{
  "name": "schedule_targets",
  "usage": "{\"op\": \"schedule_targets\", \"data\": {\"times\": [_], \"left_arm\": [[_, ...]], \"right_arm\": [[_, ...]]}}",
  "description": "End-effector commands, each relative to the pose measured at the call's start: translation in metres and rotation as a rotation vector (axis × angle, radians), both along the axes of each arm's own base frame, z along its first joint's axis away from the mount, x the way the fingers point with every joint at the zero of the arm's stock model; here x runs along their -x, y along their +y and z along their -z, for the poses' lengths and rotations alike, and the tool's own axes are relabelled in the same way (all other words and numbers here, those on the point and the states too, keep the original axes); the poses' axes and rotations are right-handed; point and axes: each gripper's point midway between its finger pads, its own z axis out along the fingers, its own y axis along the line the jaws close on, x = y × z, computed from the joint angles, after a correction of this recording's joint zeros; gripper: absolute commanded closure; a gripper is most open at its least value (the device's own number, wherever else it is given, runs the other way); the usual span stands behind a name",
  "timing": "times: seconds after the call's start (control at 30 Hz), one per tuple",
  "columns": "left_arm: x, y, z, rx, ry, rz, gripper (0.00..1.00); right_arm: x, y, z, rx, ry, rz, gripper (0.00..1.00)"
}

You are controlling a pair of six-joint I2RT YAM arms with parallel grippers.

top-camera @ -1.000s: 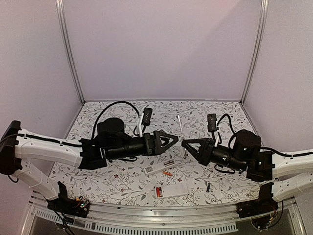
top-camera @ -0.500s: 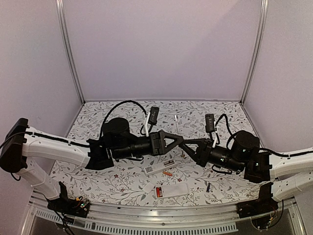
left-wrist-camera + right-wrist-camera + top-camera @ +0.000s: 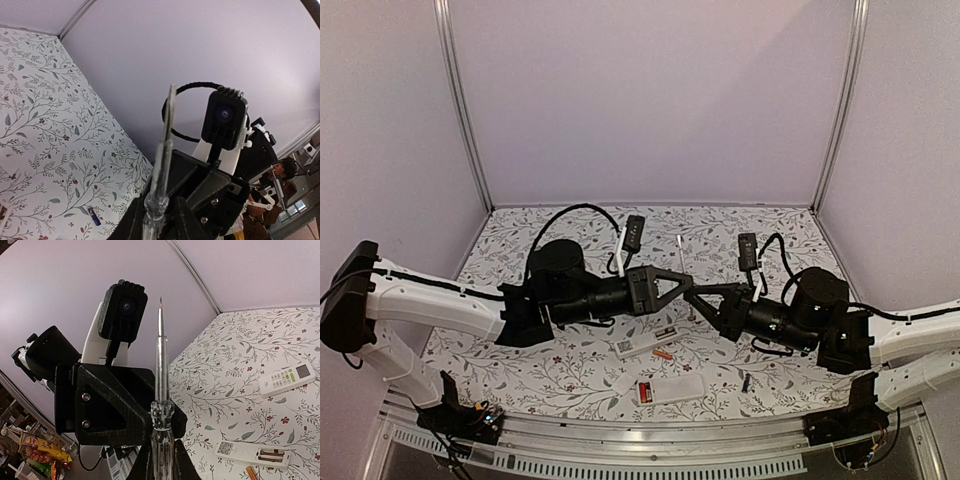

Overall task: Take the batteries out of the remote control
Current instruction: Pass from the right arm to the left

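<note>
Batteries (image 3: 663, 354) barely discernible by remote (image 3: 647, 344); left jaws close around, right jaws clamp upright screwdriver (image 3: 160, 390).

Up from the grey slotted metal base rail (image 3: 650, 445), the left arm (image 3: 430, 305) and right arm (image 3: 915, 335) wear smooth white shells with black joints. Farther from the rail come round black motor housings, looping black cables (image 3: 560, 210), then the black angular left gripper (image 3: 688, 285) and right gripper (image 3: 697, 290) with silver screws (image 3: 86, 396), each topped by a black box camera (image 3: 634, 232) on a white bracket
</note>
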Motion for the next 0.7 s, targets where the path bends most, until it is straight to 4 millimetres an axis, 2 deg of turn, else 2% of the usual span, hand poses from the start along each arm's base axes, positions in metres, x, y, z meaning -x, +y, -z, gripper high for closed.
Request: {"op": "schedule_targets", "data": {"times": [0.0, 0.17, 0.27, 0.4, 0.43, 0.6, 0.67], "left_arm": [[0.004, -0.007, -0.008, 0.024, -0.014, 0.017, 0.79], [0.004, -0.006, -0.009, 0.026, -0.015, 0.016, 0.88], [0.004, -0.005, -0.007, 0.019, -0.010, 0.017, 0.97], [0.004, -0.004, -0.002, 0.003, -0.003, 0.016, 1.00], [0.004, -0.004, -0.001, -0.001, -0.003, 0.016, 1.00], [-0.003, 0.006, 0.007, -0.049, -0.011, -0.030, 1.00], [-0.006, 0.012, 0.012, -0.081, -0.017, -0.045, 1.00]], "right_arm": [[0.006, 0.004, 0.008, 0.019, -0.007, -0.028, 1.00], [0.005, 0.007, 0.015, 0.034, 0.003, -0.031, 1.00], [0.004, 0.006, 0.018, 0.040, 0.005, -0.021, 1.00], [0.003, 0.004, 0.019, 0.040, 0.011, -0.012, 0.90], [0.003, 0.003, 0.019, 0.040, 0.011, -0.011, 0.83], [-0.001, -0.005, 0.025, 0.061, 0.029, 0.027, 0.30], [-0.004, -0.013, 0.027, 0.075, 0.036, 0.061, 0.20]]}}
